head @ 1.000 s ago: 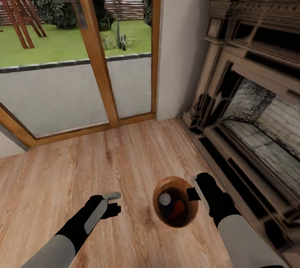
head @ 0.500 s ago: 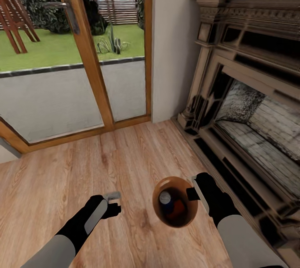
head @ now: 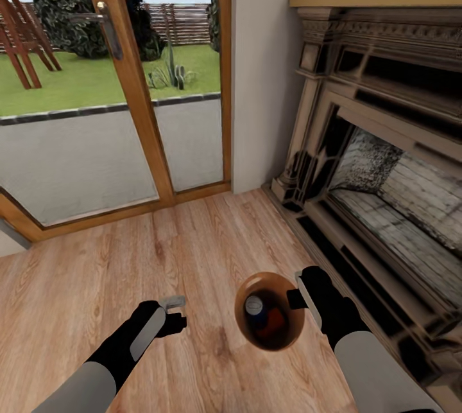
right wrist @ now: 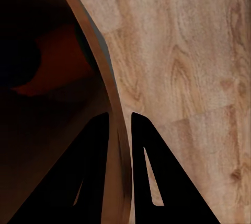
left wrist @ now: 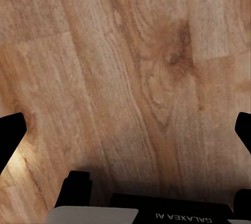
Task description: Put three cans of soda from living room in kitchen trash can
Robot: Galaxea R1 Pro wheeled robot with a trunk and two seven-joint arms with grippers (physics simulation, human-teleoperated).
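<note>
The right tool (head: 300,291) is clamped on the rim of the tash can (head: 269,320), one finger inside the wall and one outside, as the right wrist view confirms. The bin hangs above the wood floor (head: 192,252). Inside it lie cans of soda (head: 263,316): one silver top with blue and an orange body are discernible; the full count cannot be confirmed. The left tool (head: 174,311) is empty, fingers spread apart. Ahead stand the glass doors (head: 96,111) and the fireplace (head: 385,162), so the robot is judged to be in the living room. Remaining: transport to the kitchen.
</note>
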